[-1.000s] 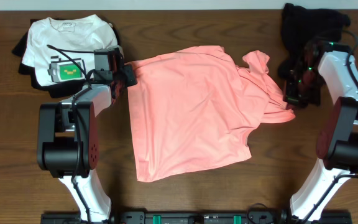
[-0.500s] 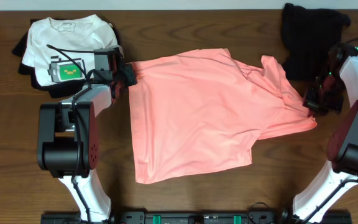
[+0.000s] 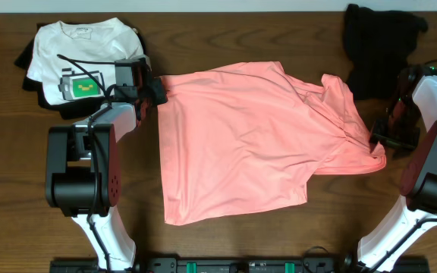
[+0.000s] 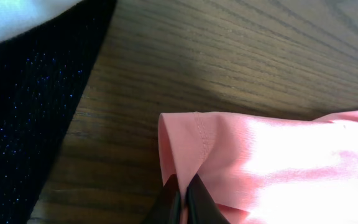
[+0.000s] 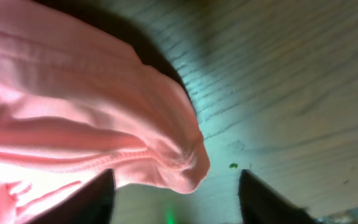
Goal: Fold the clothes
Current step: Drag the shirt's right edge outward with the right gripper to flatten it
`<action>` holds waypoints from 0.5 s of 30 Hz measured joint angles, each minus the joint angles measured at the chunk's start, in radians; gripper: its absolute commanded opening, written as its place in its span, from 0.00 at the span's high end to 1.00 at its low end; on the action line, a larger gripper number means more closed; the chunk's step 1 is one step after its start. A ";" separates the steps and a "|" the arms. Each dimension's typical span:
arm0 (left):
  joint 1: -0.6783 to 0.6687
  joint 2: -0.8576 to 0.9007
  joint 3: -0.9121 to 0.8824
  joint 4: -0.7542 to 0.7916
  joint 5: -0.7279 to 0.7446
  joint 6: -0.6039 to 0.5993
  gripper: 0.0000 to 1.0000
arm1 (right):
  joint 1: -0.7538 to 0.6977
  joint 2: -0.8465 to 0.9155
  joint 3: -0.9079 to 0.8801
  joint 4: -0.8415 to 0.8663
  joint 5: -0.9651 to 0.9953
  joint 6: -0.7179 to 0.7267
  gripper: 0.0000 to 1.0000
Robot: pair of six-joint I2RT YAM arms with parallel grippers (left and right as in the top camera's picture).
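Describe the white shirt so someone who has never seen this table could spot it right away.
On the wooden table, look to the far corner beyond the left arm. A folded white T-shirt lies there on a pile of dark clothing. Unlike the large salmon-pink shirt spread mid-table, it is white with a small green-and-grey print.

Left end effector, pink T-shirt cropped by frame edges; right end effector blurred, cropped.

No legible text, neck label of white shirt too small
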 measured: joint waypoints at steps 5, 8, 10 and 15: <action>0.000 0.000 0.000 0.000 0.000 0.000 0.94 | 0.000 0.000 0.081 0.064 -0.055 -0.049 0.20; 0.000 0.000 0.000 0.000 0.000 0.000 0.94 | 0.010 -0.002 0.153 0.214 -0.169 -0.155 0.21; 0.000 0.000 0.000 0.000 0.000 0.000 0.94 | 0.024 -0.003 0.173 0.310 -0.232 -0.209 0.19; 0.000 0.000 0.000 0.000 0.000 0.000 0.94 | 0.097 -0.005 0.179 0.534 -0.321 -0.311 0.19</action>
